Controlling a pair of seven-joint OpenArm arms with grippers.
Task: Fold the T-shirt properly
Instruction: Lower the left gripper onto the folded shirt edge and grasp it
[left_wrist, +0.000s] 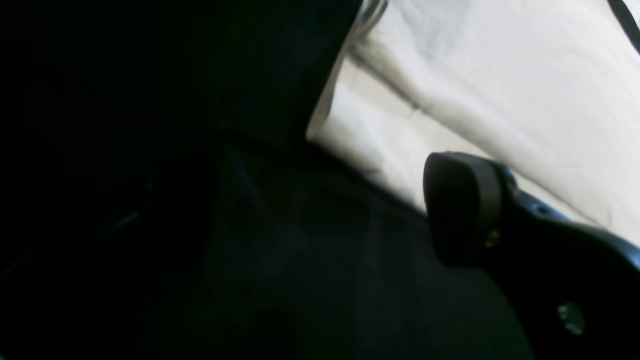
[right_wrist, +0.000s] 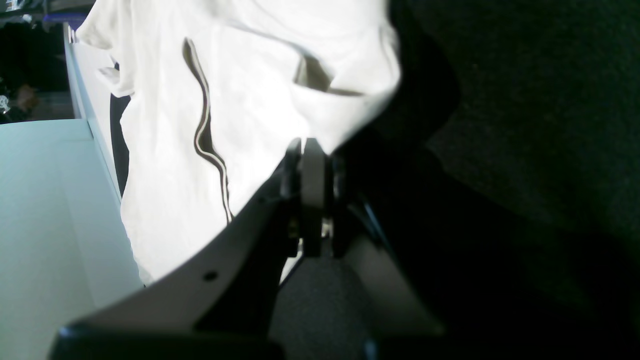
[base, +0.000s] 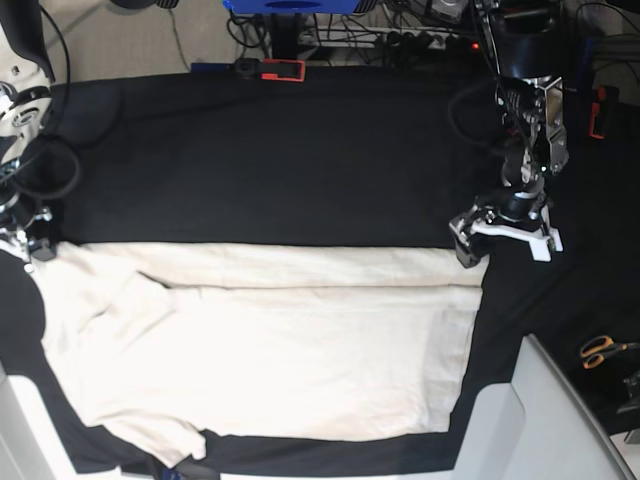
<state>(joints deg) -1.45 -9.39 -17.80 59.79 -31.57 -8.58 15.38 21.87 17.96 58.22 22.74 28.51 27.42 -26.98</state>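
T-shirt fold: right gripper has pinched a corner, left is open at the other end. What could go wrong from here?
1. The right gripper is shut on only a thin edge of the T-shirt; the cloth may slip out when lifted.
2. The left gripper is open beside the hem corner, not holding it, so a one-sided pull could skew the fold.
3. The bottom edge lies near the black table front and may slide off.

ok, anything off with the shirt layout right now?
The T-shirt lies mostly flat, but its sleeve end is bunched where the right gripper pinches it. Orange-handled scissors lie off to the side.
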